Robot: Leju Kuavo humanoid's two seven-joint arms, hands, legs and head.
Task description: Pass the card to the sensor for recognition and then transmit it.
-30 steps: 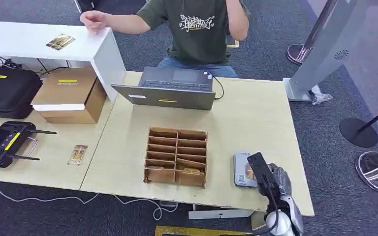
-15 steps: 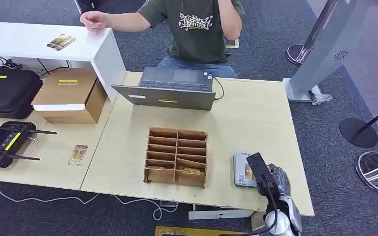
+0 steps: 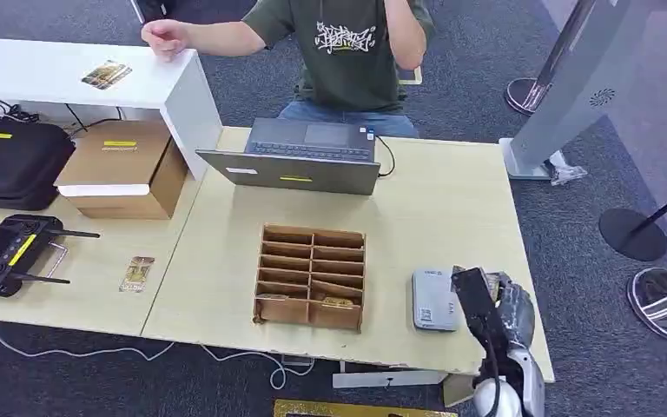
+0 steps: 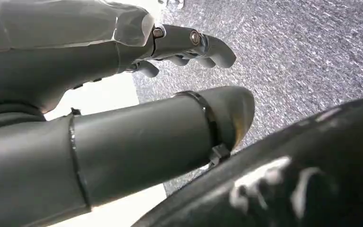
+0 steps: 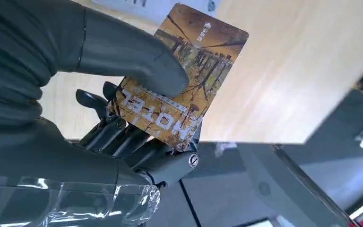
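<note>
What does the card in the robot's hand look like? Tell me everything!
The card is a thin, glossy rectangle with rounded corners, printed with a brownish-gold picture of trees and the white word HOTEL. The right hand pinches it between the thumb on its face and the fingers behind, above the pale wooden table.

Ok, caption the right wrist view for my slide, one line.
Right hand pinches a hotel key card between thumb and fingers above the pale wooden table.

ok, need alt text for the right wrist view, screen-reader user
The right robot hand pinches a hotel key card between its thick grey thumb and darker fingers, the card printed with a golden tree scene and the word HOTEL. Behind it lies the pale wooden table, with its edge and grey floor beyond.
</note>
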